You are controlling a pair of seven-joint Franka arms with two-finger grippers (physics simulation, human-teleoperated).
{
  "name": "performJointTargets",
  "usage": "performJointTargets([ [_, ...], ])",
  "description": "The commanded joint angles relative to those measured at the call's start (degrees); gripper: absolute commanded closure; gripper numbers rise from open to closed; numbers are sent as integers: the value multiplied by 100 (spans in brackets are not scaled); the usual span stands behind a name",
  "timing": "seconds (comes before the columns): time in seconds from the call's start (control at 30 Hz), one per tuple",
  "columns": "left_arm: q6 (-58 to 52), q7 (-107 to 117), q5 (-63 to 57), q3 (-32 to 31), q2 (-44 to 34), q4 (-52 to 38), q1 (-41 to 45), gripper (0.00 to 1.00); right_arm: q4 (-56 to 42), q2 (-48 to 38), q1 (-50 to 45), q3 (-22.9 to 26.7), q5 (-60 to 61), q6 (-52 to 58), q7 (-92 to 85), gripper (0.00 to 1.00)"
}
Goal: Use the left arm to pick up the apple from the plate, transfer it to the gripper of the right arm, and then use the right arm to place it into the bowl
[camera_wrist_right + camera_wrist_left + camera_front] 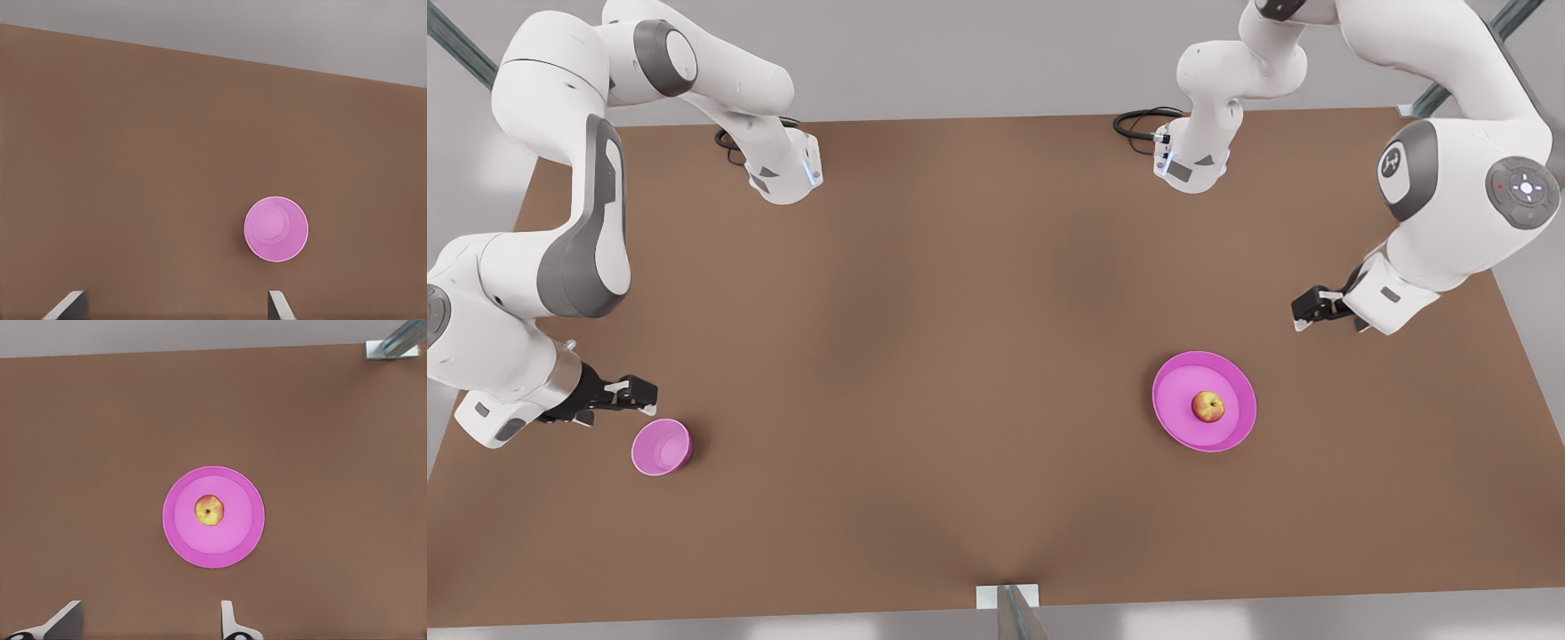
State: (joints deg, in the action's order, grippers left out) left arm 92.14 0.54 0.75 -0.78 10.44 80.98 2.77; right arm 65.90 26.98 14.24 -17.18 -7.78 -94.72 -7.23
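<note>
Front view: the apple (1208,407) is seated on the plate (1183,373); the bowl (661,447) is located well apart. Left wrist view: the left gripper (150,621) is spread, empty. Right wrist view: the right gripper (177,307) is spread, empty. The apple is judged rigid, smooth, light; a grasp across its widest part is advised

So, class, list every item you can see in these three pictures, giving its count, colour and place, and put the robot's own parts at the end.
apple: one, red and yellow, lying on the plate near its middle.
plate: one, pink, on the table toward the front view's right.
bowl: one, pink, empty, on the table toward the front view's left.
table: one, brown, under everything.
left gripper: one, black, open, above the table near the plate, apart from it.
right gripper: one, black, open, beside the bowl, holding nothing.
arms: two, white with grey bands, one at each side of the table.
</note>
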Motion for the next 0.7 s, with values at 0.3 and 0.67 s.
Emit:
performJointTargets([
  [0.3,3943,500,303,-9,827,2352,312,0,-7,1,-9,4,-5,-3,2,0],
  [0.67,5613,904,268,8,1812,3126,285,0,-7,1,-9,-5,-5,-3,2,0],
])
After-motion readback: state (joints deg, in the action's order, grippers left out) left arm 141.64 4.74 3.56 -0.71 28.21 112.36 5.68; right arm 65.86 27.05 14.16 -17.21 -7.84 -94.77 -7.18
